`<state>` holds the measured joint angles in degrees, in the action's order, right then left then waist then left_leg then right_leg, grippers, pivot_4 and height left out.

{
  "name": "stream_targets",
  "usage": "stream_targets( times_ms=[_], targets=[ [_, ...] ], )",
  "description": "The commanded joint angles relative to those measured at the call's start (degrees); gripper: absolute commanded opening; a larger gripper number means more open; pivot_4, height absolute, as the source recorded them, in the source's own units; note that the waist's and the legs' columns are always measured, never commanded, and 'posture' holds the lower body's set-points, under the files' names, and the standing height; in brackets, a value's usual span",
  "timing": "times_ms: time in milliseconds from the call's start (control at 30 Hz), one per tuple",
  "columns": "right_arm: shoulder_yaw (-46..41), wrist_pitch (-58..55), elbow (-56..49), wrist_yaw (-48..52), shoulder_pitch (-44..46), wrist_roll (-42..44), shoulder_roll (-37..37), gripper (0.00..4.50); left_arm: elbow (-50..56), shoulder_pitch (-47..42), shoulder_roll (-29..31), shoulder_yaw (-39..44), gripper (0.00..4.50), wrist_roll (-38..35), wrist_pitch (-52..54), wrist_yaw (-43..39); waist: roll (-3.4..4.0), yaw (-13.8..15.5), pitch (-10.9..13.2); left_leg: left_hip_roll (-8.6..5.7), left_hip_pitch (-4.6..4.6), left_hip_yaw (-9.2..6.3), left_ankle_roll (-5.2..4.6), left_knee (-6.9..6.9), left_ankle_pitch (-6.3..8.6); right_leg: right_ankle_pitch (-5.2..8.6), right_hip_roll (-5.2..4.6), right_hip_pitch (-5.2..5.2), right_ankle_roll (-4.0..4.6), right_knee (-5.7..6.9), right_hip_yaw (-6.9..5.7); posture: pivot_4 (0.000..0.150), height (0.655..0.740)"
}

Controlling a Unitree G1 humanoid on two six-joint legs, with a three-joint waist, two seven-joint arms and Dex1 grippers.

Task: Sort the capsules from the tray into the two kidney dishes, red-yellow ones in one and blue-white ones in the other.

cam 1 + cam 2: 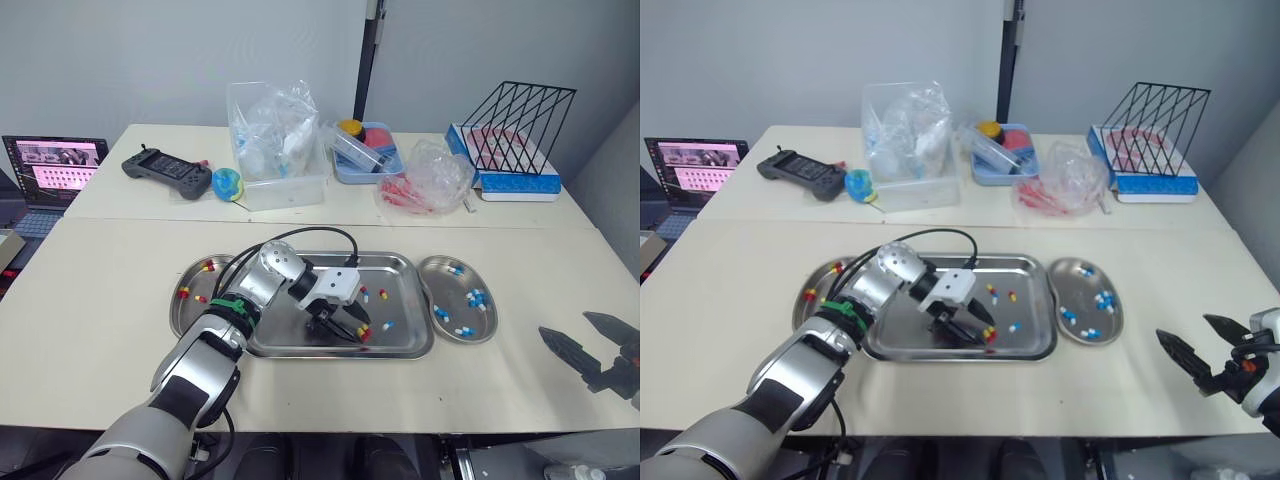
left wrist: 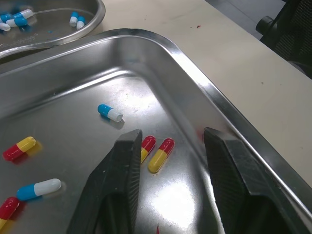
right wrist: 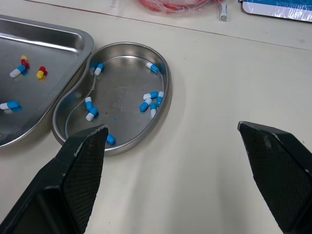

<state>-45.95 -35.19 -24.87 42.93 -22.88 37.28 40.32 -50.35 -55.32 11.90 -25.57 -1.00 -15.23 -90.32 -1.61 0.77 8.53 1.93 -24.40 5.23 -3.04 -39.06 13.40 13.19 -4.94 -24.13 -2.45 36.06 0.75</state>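
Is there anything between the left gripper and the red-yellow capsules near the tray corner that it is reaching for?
Nothing visible. The closing left gripper hangs directly over two red-yellow capsules lying side by side. One of them is partly hidden behind a finger. The tray wall runs close beside the other finger.

Mixed capsules (image 2: pixel 161 155) scattered in tray (image 2: pixel 73 97)

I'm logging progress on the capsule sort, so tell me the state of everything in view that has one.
Left gripper: closing, fingertips above the tray, either side of two red-yellow capsules.
Right gripper: open, empty, above bare table.
Tray: not yet emptied, both colours in it.
Right kidney dish: blue-white capsules only.
Left kidney dish: a few red-yellow ones.
Laptop: open, screen lit.
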Motion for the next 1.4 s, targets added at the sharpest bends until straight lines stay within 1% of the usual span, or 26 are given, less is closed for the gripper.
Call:
stream_targets(
  times_ms=[33, 167, 467, 633, 833, 933, 1000, 1033, 1067, 1267, 1400],
  targets=[
    [-0.6, 0.9, -0.6, -0.7, 1.2, 0.0, 0.9, 4.5, -1.1, -2.2, -0.9, 0.8, 2.05, 1.1, -2.0, 0.3, 0.0, 0.0, 0.0, 0.0, 0.0, -0.01, 0.0, 0.0, 0.0, 0.0, 0.0, 0.01, 0.0, 0.0, 0.0, 0.15, 0.74],
    [-0.5, 0.8, -0.2, -0.9, 1.7, -0.2, 1.1, 4.5, -2.4, -2.6, -1.1, -0.2, 2.05, 3.1, -2.3, -0.6, 0.0, 0.0, 0.0, -0.01, 0.0, -0.01, -0.01, 0.0, 0.0, 0.0, 0.0, 0.0, -0.01, 0.0, 0.0, 0.15, 0.74],
    [0.0, -1.0, 0.3, -1.1, 1.9, 0.6, 1.6, 4.5, -6.5, -3.5, -1.9, 0.3, 2.05, 6.1, -5.0, 1.2, 0.0, 0.0, 0.0, -0.01, -0.01, -0.01, -0.01, 0.0, 0.0, 0.0, 0.0, 0.0, -0.01, 0.0, 0.0, 0.15, 0.74],
    [-0.2, -1.6, 0.3, -1.1, 2.1, 0.4, 1.9, 4.5, -8.3, -4.1, -3.8, 0.5, 2.05, 6.5, -4.9, 2.3, 0.0, 0.1, 0.0, -0.01, 0.0, -0.02, -0.01, -0.01, 0.0, 0.0, -0.01, 0.02, -0.01, 0.0, 0.0, 0.15, 0.74],
    [0.1, -1.8, 0.0, -1.1, 1.6, 0.0, 1.9, 4.5, -9.0, -4.3, -4.4, 0.6, 2.05, 7.1, -4.6, 1.8, 0.0, 0.0, 0.0, -0.01, 0.0, -0.02, -0.02, -0.01, 0.0, 0.0, -0.01, 0.01, -0.02, 0.0, 0.0, 0.15, 0.74],
    [0.4, -1.8, 0.2, -1.1, 1.4, -0.3, 2.1, 4.5, -9.1, -4.3, -4.5, 0.7, 1.26, 7.6, -4.8, 2.0, 0.0, 0.0, 0.0, -0.01, 0.0, -0.02, -0.02, -0.01, 0.0, 0.0, -0.01, 0.03, -0.02, 0.0, 0.0, 0.15, 0.74],
    [0.6, -1.8, 0.5, -1.2, 1.7, -0.5, 2.3, 4.5, -9.3, -4.3, -4.4, 0.6, 0.61, 8.0, -4.9, 2.3, 0.0, 0.0, 0.0, -0.01, 0.0, -0.02, -0.02, -0.01, 0.0, 0.0, -0.01, 0.02, -0.02, 0.0, 0.0, 0.15, 0.74],
    [0.9, -1.7, 0.8, -1.3, 2.1, -0.7, 2.5, 4.5, -9.4, -4.3, -4.5, 0.6, 0.2, 8.1, -4.9, 2.4, 0.0, 0.0, 0.0, -0.01, 0.0, -0.02, -0.02, -0.01, 0.0, 0.0, -0.01, 0.02, -0.02, 0.0, 0.0, 0.15, 0.74],
    [1.1, -1.6, 1.0, -1.3, 2.4, -0.8, 2.7, 4.5, -9.4, -4.3, -4.5, 0.7, 0.02, 8.2, -4.8, 2.5, 0.0, 0.0, 0.0, -0.01, 0.01, -0.02, -0.02, -0.01, 0.0, 0.0, -0.01, 0.02, -0.02, 0.0, 0.0, 0.15, 0.74],
    [1.8, -1.3, 1.7, -1.4, 3.0, -1.2, 3.2, 4.5, -9.4, -4.2, -4.3, 1.4, 0.02, 8.4, -4.6, 3.4, 0.0, 0.0, 0.0, -0.01, 0.01, -0.03, -0.02, -0.01, 0.0, 0.0, -0.01, 0.04, -0.02, 0.0, 0.0, 0.15, 0.74],
    [2.1, -1.2, 2.0, -1.3, 3.5, -1.4, 3.3, 4.5, -8.6, -5.1, -3.7, 3.7, 0.02, 6.4, -2.5, 2.6, 0.0, 0.0, 0.0, -0.01, 0.01, -0.03, -0.02, -0.02, 0.0, -0.01, -0.01, 0.03, -0.02, 0.01, 0.0, 0.15, 0.74]
  ],
)
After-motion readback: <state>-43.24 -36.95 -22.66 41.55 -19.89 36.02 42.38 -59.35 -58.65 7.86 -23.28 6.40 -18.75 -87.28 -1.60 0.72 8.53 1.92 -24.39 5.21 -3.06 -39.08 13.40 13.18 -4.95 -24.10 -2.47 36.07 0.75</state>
